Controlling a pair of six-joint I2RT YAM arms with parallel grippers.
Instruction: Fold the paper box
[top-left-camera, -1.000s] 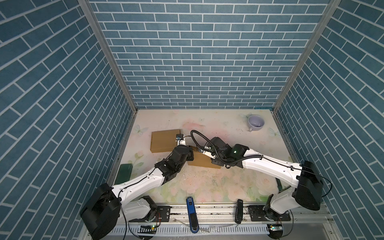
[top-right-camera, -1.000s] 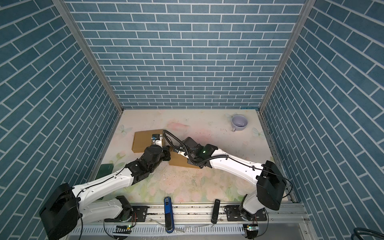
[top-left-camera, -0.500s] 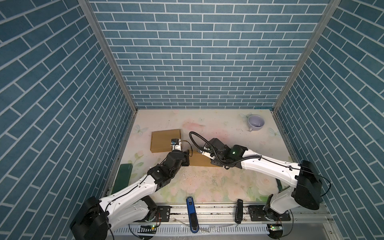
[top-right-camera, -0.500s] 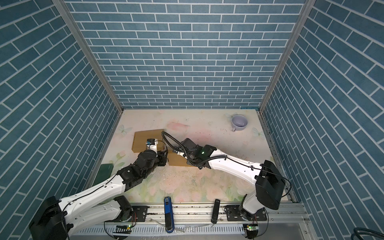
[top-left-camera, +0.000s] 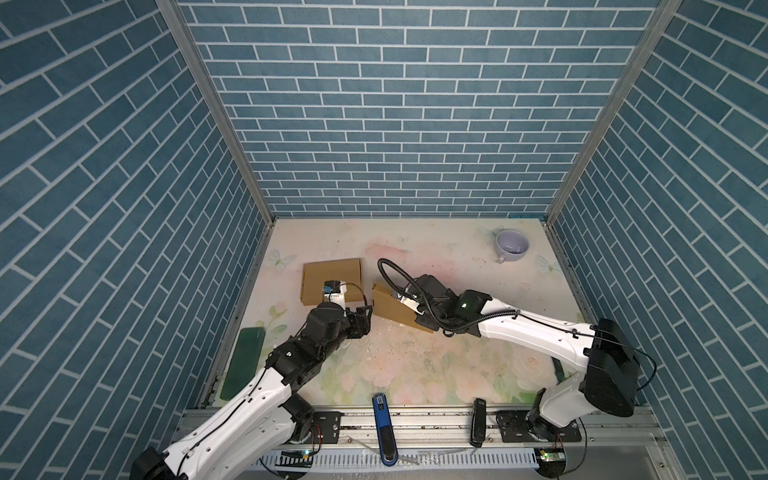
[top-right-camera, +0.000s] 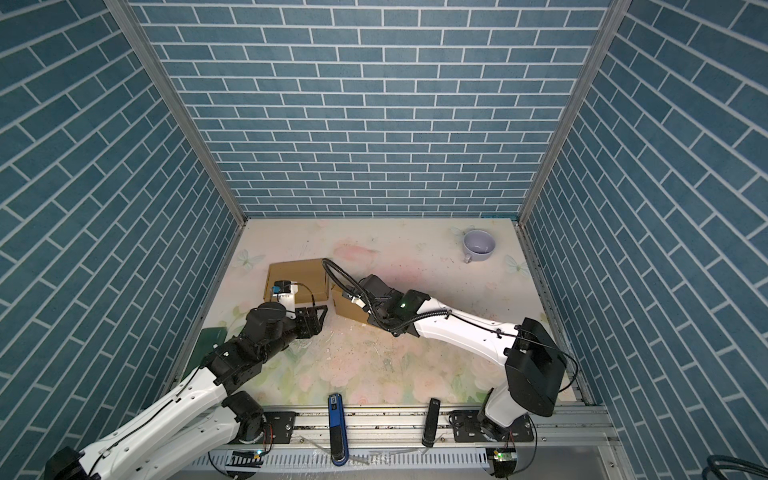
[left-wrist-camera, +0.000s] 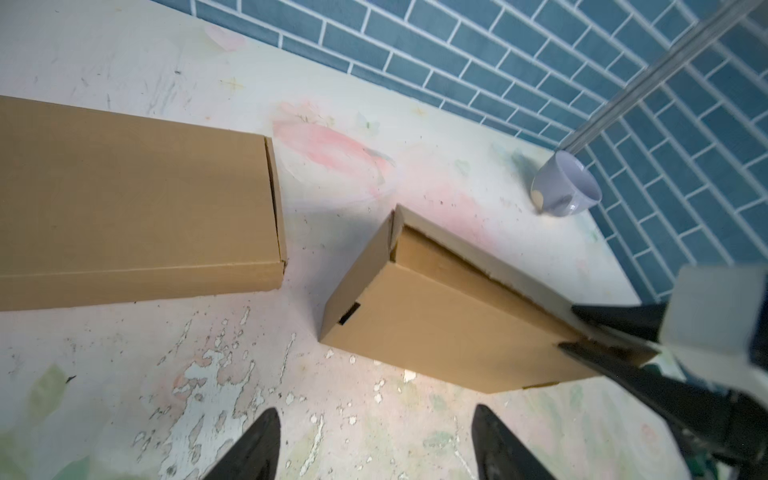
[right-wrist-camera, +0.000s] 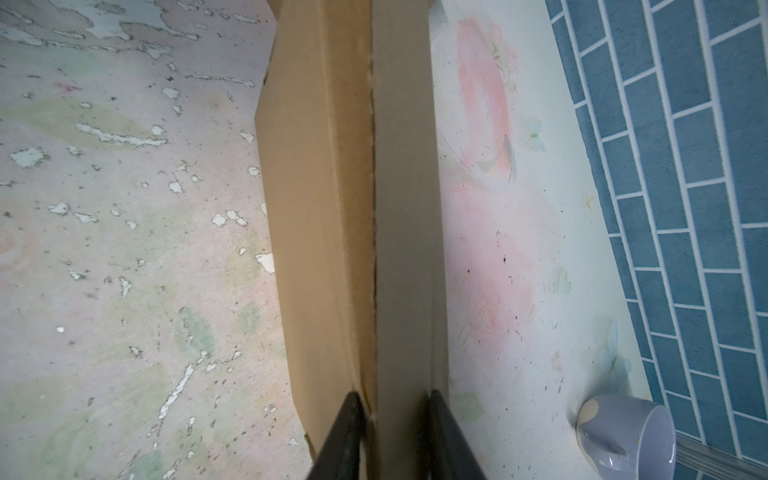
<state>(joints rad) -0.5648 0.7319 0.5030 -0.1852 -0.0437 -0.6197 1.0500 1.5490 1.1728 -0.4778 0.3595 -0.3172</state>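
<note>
The right claw (right-wrist-camera: 392, 419) pinched an edge of the brown cardboard box (right-wrist-camera: 316, 208); the left claw (left-wrist-camera: 376, 440) hung wide open and empty beside it.

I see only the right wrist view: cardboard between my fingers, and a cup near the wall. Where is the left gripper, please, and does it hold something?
Observer: The left gripper is open and empty. It is near the end of your paper box but does not touch it.
Operator: Is there other cardboard on the table?
Observer: Yes. A second box, flat and closed, lies to the left of yours in both top views, with a gap between them.
Operator: Is the lid of my box fully down?
Observer: No. In the left wrist view the lid stands a little raised, with a dark gap under it along the long edge.
</note>
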